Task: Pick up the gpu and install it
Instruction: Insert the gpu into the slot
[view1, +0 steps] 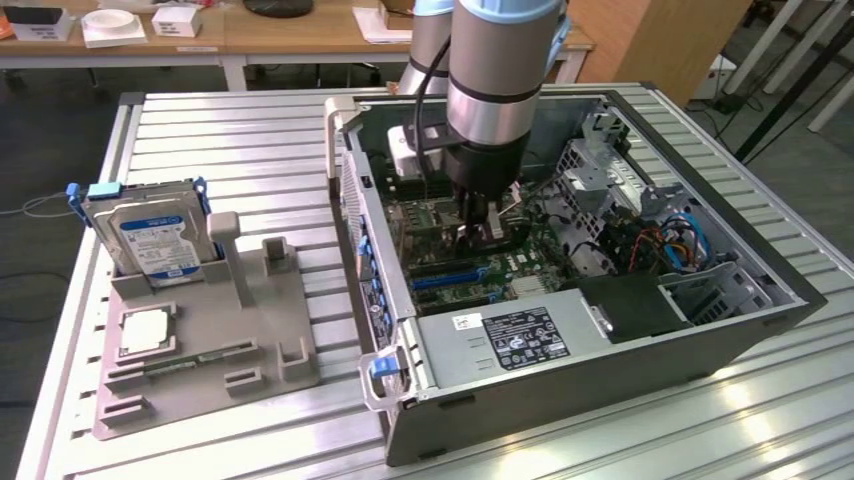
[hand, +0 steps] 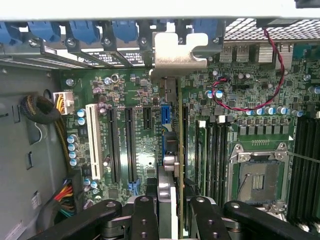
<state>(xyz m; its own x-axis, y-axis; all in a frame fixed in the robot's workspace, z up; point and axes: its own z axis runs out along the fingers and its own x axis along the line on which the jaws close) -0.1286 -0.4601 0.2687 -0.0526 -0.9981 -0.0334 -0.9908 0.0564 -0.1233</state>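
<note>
Surface (view1: 240, 140): slatted metal, carrying the open computer case and, beside it, a grey fixture tray.
Computer case (view1: 747, 300): on its side with the panel off, so the motherboard (hand: 140, 150) faces up for reaching from above.
Arm (view1: 494, 90): plunges straight down into the case.
Fixture tray (view1: 254, 330): hard drive (view1: 154, 235) upright, processor (view1: 144, 330) flat.
Gpu (hand: 178, 130): inside the case, edge-on over the motherboard, silver bracket (hand: 180, 50) at the rear slot openings. Lined up for a slot, I'd judge; whether it's seated, can't tell.
End effector (hand: 172, 220): clenched on the gpu, a finger on each face.

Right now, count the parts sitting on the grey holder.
3: a hard drive upright at the holder's far end, a processor chip lying nearer, a memory stick flat beside it; none looks hidden.
</note>
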